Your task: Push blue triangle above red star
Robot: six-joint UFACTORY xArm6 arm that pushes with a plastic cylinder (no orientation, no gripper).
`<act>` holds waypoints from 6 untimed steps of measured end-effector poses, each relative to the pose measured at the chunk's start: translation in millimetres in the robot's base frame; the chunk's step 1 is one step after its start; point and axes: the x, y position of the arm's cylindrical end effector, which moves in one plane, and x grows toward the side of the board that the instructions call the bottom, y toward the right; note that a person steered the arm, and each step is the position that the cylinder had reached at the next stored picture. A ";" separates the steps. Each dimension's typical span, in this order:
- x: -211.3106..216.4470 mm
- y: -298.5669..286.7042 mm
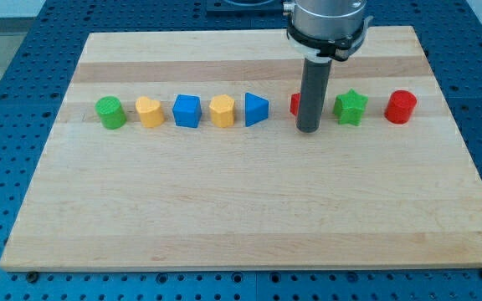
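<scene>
Underneath, pale wooden board [249, 217] on blue perforated table [23, 50].

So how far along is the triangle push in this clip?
Nothing looks done: the blue triangle sits in the row, level with the red block half hidden behind my tip. My tip is right of the triangle, not touching it. The whole push toward the view's top remains.

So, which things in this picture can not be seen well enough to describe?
- Red block, camera view: my rod covers most of it, so its shape cannot be told, though the task suggests the red star.
- Gap between my tip and that block: not judgeable.
- Arm above the rod: cut off by the view's top.
- Blue triangle: fully visible.
</scene>
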 end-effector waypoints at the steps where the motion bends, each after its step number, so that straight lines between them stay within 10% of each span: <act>1: 8.0 -1.4; 6: -35.2 -104.1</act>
